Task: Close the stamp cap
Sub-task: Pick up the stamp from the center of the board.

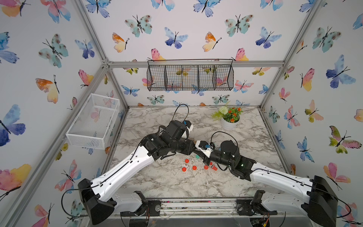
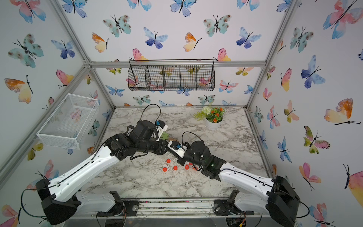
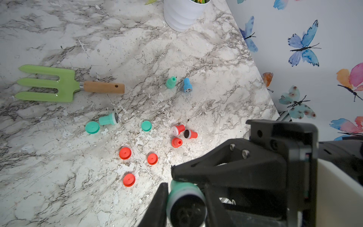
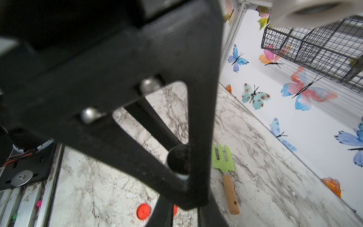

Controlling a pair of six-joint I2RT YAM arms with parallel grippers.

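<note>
Teal stamp (image 3: 186,206) uncapped | your left gripper (image 3: 185,189) pinches it | right gripper (image 3: 176,175) fingers slightly apart, holding what? can't tell | capping all left.

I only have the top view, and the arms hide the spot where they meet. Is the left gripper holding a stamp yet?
Observer: Yes. The left wrist view shows the left gripper shut on a teal stamp, its dark face bare, no cap on.
Operator: Any loose cap in that colour?
Observer: Two: one teal cap lies alone, another teal cap right beside a fallen teal stamp.
Operator: And the other arm?
Observer: The right gripper is nearly shut, its tip close by the held stamp's teal body; whether it grips anything I cannot tell.
</note>
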